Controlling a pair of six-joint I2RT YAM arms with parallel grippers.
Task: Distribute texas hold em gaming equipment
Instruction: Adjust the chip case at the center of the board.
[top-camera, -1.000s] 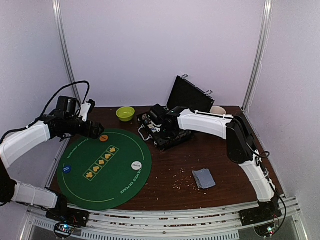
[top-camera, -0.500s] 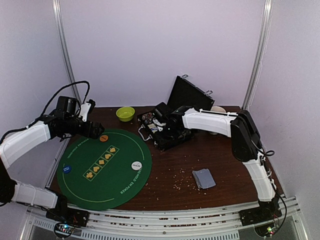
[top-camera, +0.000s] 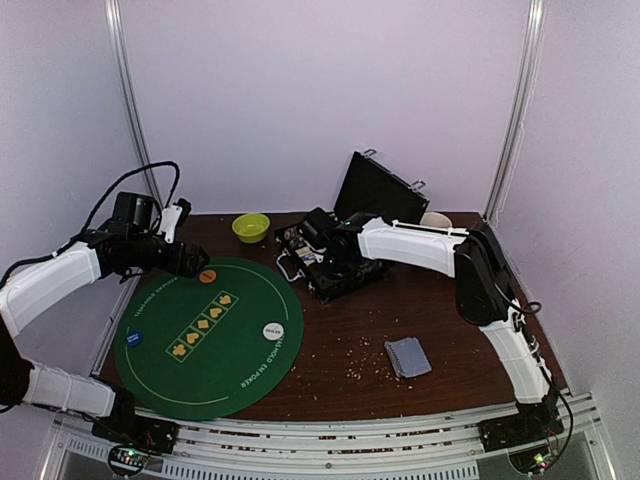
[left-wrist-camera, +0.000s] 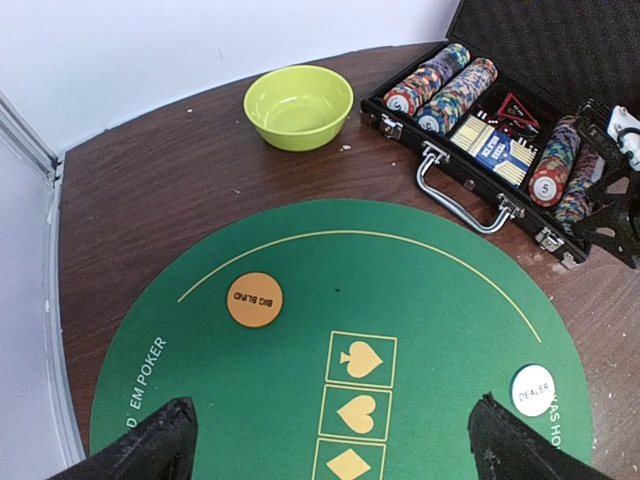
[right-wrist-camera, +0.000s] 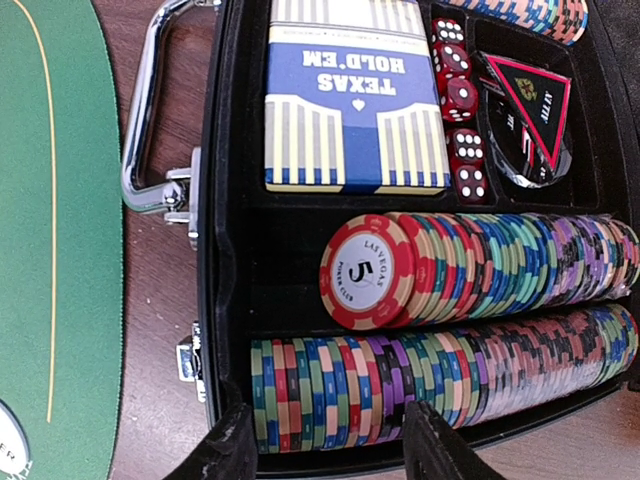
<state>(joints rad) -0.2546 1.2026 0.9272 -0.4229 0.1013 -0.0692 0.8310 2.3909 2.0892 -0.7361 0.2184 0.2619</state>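
Black-fingered and spread wide, the right gripper (right-wrist-camera: 330, 442) hovers over the nearest row of poker chips (right-wrist-camera: 450, 380) in the open case (right-wrist-camera: 222, 260), with the card box (right-wrist-camera: 350, 100) at twelve o'clock. Fetching chips looks to be the step in hand; next it probably has to descend and pinch a few. The left gripper (left-wrist-camera: 335, 455), also spread, hangs over the green mat (left-wrist-camera: 420, 290), with the dealer disc (left-wrist-camera: 532, 390) at four o'clock.

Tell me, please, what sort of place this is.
Probably a robotics test booth, not a card room: plain white walls and metal posts close in a small brown table, where a green poker mat and chip case are staged.
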